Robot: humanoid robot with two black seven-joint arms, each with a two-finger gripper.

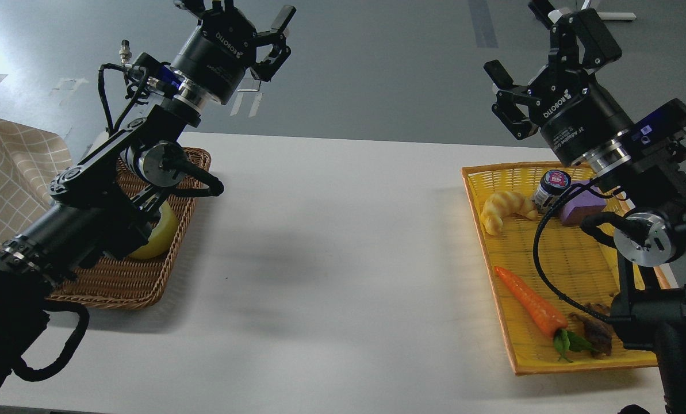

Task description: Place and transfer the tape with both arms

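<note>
The tape [163, 234] lies in a brown wicker basket [141, 287] at the table's left. Only a yellow edge of it shows, since my left arm crosses in front of it. My left gripper [233, 11] is held high beyond the basket's far right corner, well above the table, with its fingers spread and nothing between them. My right gripper [520, 40] is held high above the far left corner of a yellow tray [474, 195], open and empty.
The yellow tray at the right holds a yellow croissant toy [506, 210], a small dark jar [551, 190], a purple block [581, 208], a toy carrot [531, 303] and a brown object [597, 332]. A checked cloth [9, 172] lies left of the basket.
</note>
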